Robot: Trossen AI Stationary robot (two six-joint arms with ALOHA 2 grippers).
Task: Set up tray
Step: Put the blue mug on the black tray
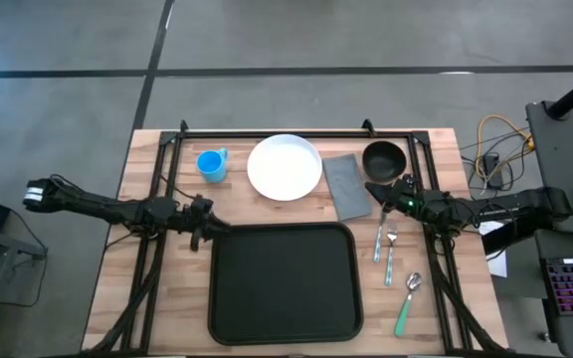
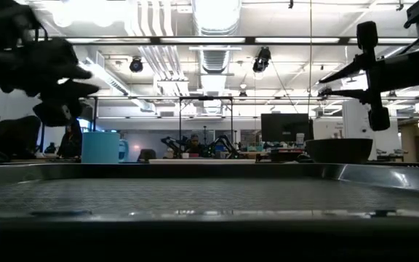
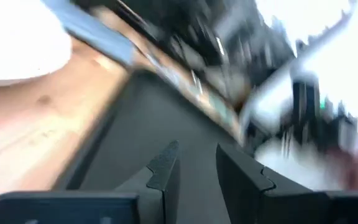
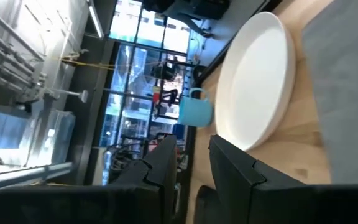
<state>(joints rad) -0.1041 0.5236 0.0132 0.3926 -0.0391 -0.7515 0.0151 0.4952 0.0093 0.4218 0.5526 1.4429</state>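
The black tray (image 1: pixel 282 283) lies flat at the table's near middle and fills the low view's foreground (image 2: pixel 209 193). My left gripper (image 1: pixel 205 231) hovers well above the tray's far left corner, fingers a little apart and holding nothing; its wrist view looks along the tray (image 3: pixel 154 118) past them (image 3: pixel 196 155). My right gripper (image 1: pixel 371 189) hangs over the table between the grey napkin (image 1: pixel 346 186) and the dark bowl (image 1: pixel 384 159), slightly open and empty (image 4: pixel 188 149). It points toward the white plate (image 4: pixel 257 81).
Along the far edge stand a blue cup (image 1: pixel 210 164), the white plate (image 1: pixel 285 166), the napkin and the bowl. A fork (image 1: pixel 388 242) and a green-handled spoon (image 1: pixel 407 303) lie right of the tray. A black frame (image 1: pixel 296 131) runs along the table's far edge.
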